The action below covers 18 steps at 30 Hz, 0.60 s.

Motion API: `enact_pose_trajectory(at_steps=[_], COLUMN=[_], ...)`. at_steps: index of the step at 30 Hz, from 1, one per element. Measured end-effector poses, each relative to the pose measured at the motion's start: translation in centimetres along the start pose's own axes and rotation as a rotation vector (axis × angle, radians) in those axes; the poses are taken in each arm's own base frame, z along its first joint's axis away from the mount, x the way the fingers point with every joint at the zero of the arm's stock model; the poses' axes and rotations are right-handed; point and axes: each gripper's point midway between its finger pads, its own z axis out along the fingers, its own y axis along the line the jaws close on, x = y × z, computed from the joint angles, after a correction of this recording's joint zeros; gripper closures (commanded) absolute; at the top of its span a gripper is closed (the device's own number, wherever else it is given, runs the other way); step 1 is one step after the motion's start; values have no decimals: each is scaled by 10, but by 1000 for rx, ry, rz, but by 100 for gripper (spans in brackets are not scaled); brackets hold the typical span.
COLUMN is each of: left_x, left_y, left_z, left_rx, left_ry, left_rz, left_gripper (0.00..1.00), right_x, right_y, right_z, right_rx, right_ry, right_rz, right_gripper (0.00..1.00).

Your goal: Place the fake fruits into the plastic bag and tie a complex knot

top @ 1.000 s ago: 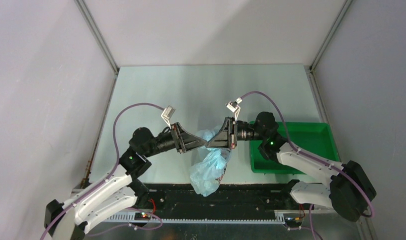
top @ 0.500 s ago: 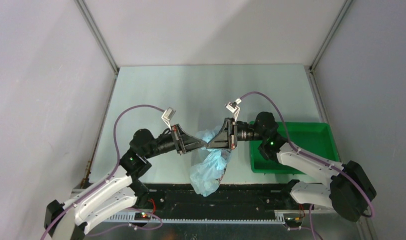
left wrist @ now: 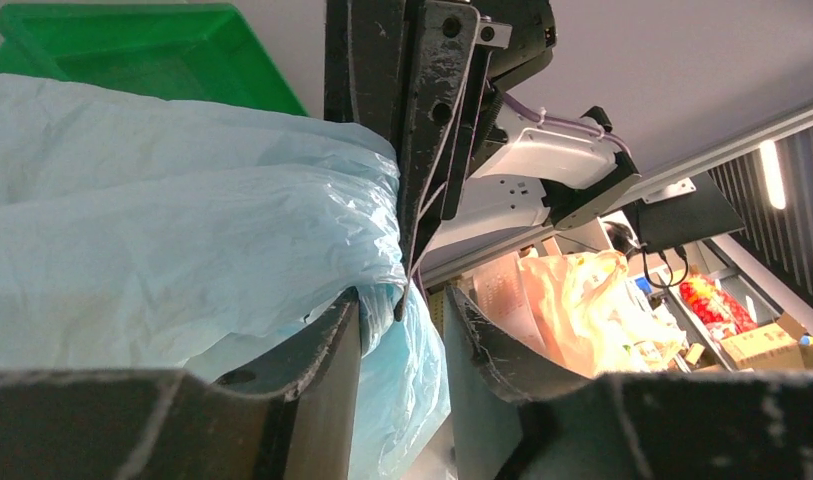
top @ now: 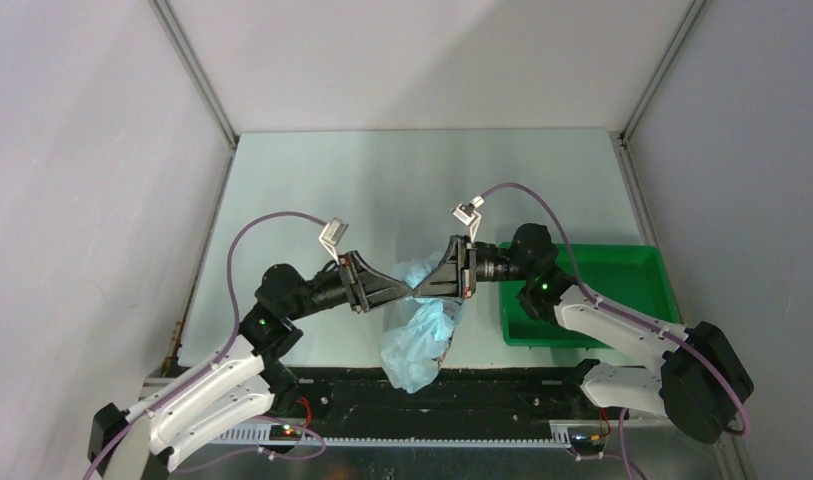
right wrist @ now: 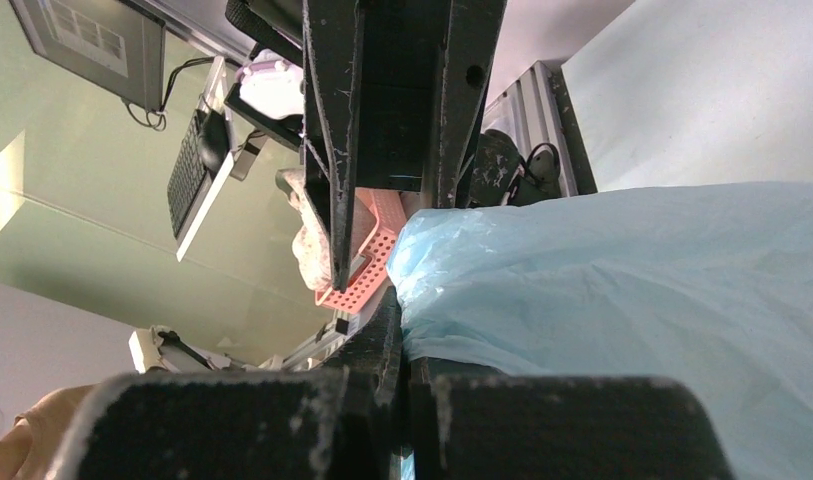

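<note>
Both grippers meet over the plastic bag [top: 418, 345] at near centre: right gripper [top: 425, 289] clenched on its top, left gripper [top: 406, 291] just nudged leftward, jaws slack around a fold, probably regripping for the knot.

No text, label, brand or number can be read. The plastic bag [top: 420, 335] shows no legible print; the packaging [left wrist: 717, 305] at four o'clock, left wrist view, is too blurred.
</note>
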Motion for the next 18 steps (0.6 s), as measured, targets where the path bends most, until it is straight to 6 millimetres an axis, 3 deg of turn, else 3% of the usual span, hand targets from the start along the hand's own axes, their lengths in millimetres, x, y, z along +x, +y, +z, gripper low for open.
enact_pose_trajectory(at_steps=[5,8,18], left_x=[1,2,10], left_y=[-5,-9,-10], left_z=[0,-1,-2], left_rx=[28,45,78], left_ry=[7,15,57], left_rz=[13,23,56], left_gripper=[63,70,81], right_x=[-1,-1,1], right_y=[3,7,15], right_z=[0,0,-1], right_rx=[-13,-26,-65], right_ry=[-1,3,21], right_rz=[0,-1,3], right_gripper=[100,100,100])
